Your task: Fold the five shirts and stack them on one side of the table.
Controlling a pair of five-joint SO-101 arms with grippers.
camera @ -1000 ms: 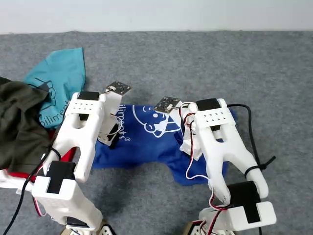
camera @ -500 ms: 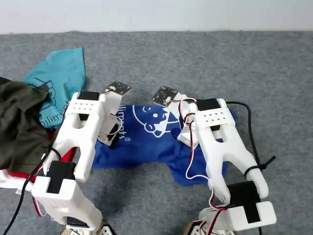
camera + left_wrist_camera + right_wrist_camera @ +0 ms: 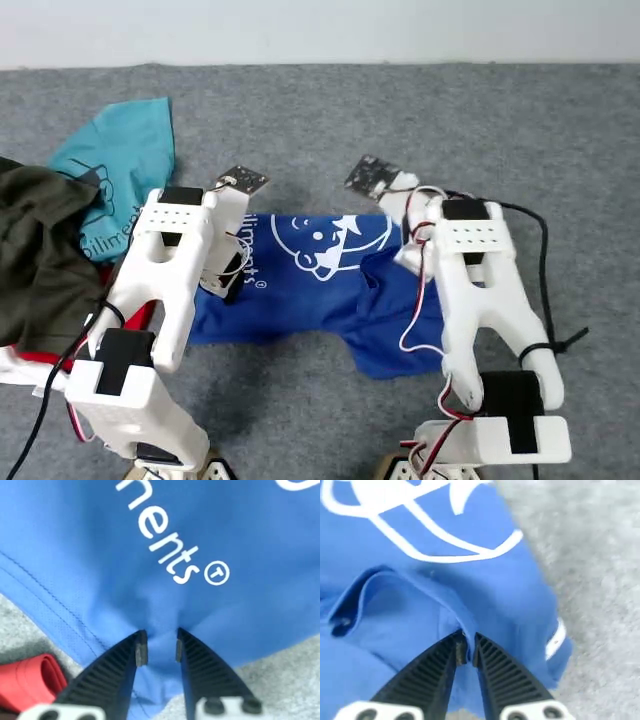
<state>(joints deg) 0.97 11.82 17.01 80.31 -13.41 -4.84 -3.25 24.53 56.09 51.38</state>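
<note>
- Blue shirt (image 3: 310,280): lies print-side up on the grey carpeted table (image 3: 420,130), approx. centred between the two arms. Long axis runs side to side, from left arm to right arm. Cannot tell which end is the collar.
- Blue shirt, right end: rumpled, with a raised fold. Left end lies flatter, w/ a stitched hem showing in the left wrist view.
- Left gripper (image 3: 156,650): at the blue shirt's left end, beside the white lettering. Fingers part open over the blue cloth, not pinching it; creases radiate from the tips.
- Right gripper (image 3: 468,647): at the blue shirt's right end, near the white graphic. Fingers pressed close on a ridge of the raised fold.
- Teal shirt (image 3: 120,170): off the blue shirt's left end, on the side away from the arm bases, spread loosely.
- Dark olive shirt (image 3: 40,260): heaped further left of the blue shirt, overlapping the teal shirt.
- Red shirt (image 3: 30,680): just beside the blue shirt's left hem.
</note>
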